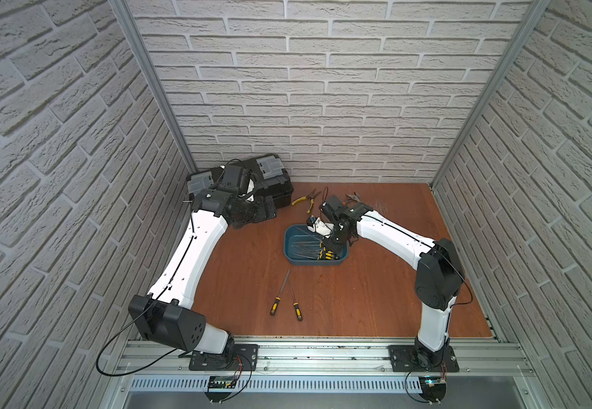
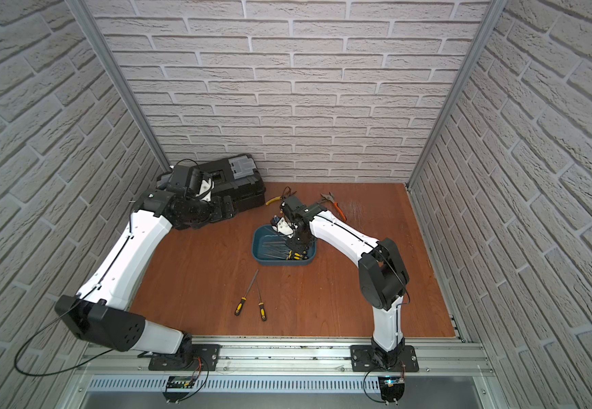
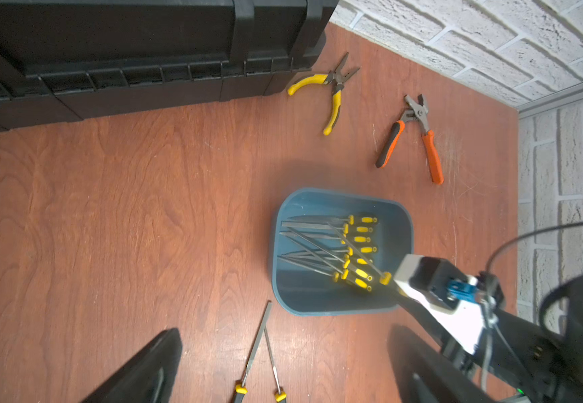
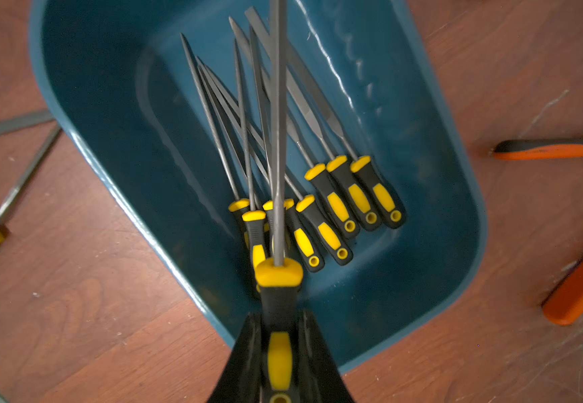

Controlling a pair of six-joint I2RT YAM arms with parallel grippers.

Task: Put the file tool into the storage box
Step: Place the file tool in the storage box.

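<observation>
White arm shells (image 1: 198,240), black joints (image 1: 436,279), black cables (image 1: 97,361)

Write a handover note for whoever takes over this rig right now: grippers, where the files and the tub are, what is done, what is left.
Right gripper: shut on the handle of a black-and-yellow steel file, held over the shallow teal plastic tub.
Left gripper: open, empty, near the black toolbox.
Done: several files lie in the tub.
Left: release the held file, then probably fetch the two loose files on the wooden table.
</observation>
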